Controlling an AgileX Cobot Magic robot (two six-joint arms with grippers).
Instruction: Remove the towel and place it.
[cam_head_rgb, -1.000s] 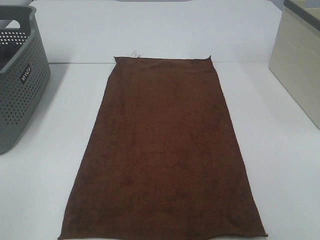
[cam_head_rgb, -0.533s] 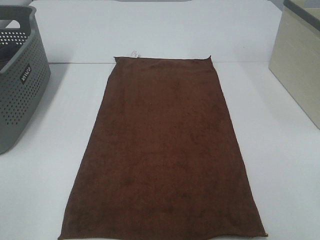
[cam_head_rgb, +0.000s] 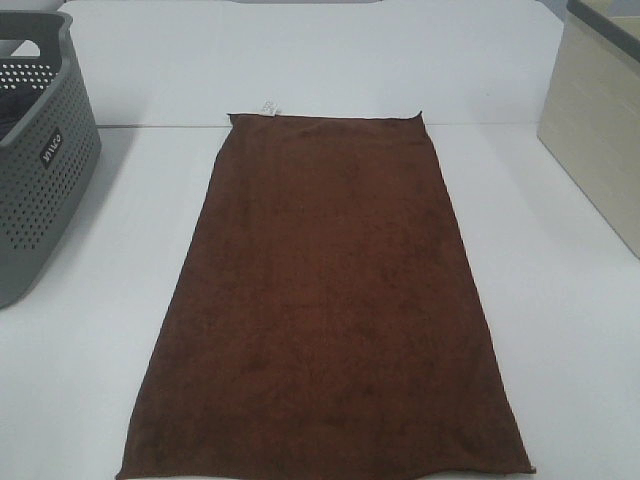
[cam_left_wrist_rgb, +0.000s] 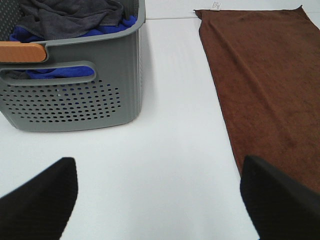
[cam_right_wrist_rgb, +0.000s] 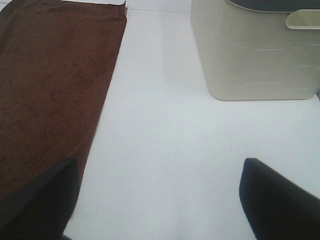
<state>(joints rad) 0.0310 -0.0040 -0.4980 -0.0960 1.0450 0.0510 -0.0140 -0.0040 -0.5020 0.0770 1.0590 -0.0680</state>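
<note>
Your towel (cam_head_rgb: 325, 300) lies flat and fully spread on the white bench (cam_head_rgb: 560, 330), its long axis running away from you toward the far side, with the small white tag (cam_head_rgb: 269, 107) at the far corner on the left arm's side. Neither arm shows in the high view, so you judge position from the wrist cameras. The left gripper (cam_left_wrist_rgb: 160, 200) has its fingers (cam_left_wrist_rgb: 40, 200) standing well apart and holding nothing; the towel's long hem runs just beside its inner finger, toward the middle of the bench, while the grey perforated basket (cam_left_wrist_rgb: 75, 100), already holding dark and blue cloths, sits ahead on the outer side. The right gripper (cam_right_wrist_rgb: 160, 200) is likewise spread wide and empty; here the towel's opposite long hem passes right by its inner finger, and the cream bin (cam_right_wrist_rgb: 255, 55) stands ahead on the outer side. Both arms look about equally near, each flanking one long edge near the close end.
</note>
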